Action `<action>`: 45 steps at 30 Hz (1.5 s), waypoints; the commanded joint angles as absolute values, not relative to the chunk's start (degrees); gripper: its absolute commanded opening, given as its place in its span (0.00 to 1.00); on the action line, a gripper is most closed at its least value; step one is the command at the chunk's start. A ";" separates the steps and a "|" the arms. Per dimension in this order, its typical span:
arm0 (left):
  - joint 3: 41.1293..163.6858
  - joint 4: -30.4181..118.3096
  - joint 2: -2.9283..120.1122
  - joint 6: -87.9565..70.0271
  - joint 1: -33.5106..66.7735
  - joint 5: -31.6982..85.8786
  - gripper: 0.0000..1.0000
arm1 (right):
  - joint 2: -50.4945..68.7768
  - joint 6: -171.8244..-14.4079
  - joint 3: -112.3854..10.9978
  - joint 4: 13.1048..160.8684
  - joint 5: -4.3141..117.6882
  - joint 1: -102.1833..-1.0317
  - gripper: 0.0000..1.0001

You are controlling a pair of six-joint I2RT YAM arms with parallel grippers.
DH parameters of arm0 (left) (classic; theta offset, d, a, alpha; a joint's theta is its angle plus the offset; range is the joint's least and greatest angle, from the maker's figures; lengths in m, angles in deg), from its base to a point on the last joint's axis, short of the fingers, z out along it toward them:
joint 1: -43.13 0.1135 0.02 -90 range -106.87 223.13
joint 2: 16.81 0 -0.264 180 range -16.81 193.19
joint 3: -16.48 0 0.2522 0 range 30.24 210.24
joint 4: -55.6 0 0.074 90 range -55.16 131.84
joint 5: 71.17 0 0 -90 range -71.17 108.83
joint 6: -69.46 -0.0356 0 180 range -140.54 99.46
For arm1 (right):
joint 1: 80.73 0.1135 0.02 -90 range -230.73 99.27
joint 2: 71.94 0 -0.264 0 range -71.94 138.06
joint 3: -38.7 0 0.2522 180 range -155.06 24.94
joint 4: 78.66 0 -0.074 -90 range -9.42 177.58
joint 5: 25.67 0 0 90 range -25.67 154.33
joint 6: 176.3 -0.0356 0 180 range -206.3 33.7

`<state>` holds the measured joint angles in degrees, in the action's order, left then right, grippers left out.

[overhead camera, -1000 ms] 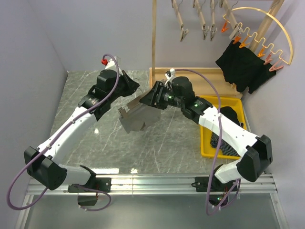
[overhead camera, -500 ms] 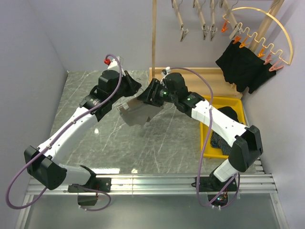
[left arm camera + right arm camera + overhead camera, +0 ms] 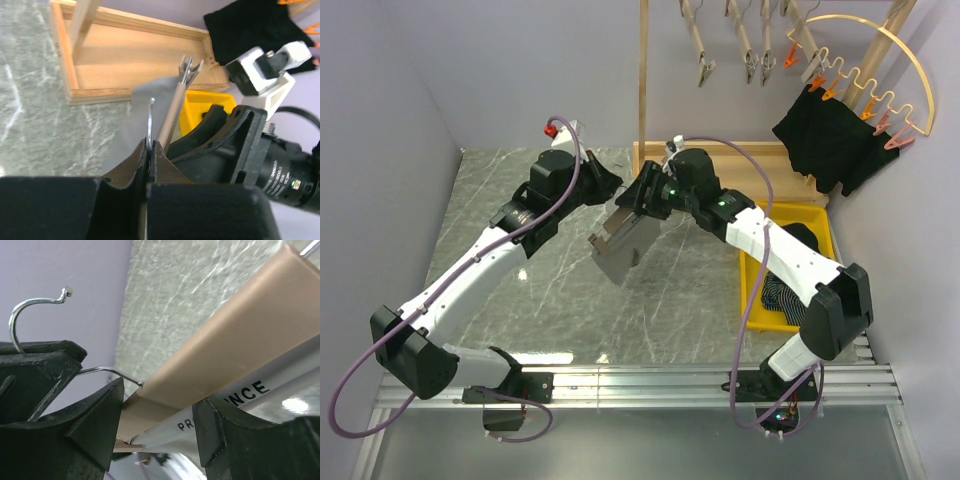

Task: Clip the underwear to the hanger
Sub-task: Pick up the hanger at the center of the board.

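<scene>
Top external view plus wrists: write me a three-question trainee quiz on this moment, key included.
1. True or false: the left tool is shut on the wire hook of the hanger.
2. The grey underwear is: A in a yellow bin; B held up off the table; C folded on the wooden tray.
3. What colour is the garment clipped on the curved rack?
Key: 1 true; 2 B; 3 black.

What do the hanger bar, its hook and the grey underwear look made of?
The hanger bar looks like wood: smooth matte tan, though no grain shows. Its hook is bare metal wire, shiny silver. The grey underwear is soft fabric, matte and draping.
</scene>
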<state>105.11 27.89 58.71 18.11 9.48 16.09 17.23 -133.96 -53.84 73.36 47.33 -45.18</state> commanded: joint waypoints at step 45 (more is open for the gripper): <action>102.04 38.77 56.57 8.55 5.16 30.61 0.00 | 20.96 -117.33 -70.50 66.85 34.19 -58.32 0.52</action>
<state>101.18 35.58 57.12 10.07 5.48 31.80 23.13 -120.82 -65.16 66.72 35.42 -57.07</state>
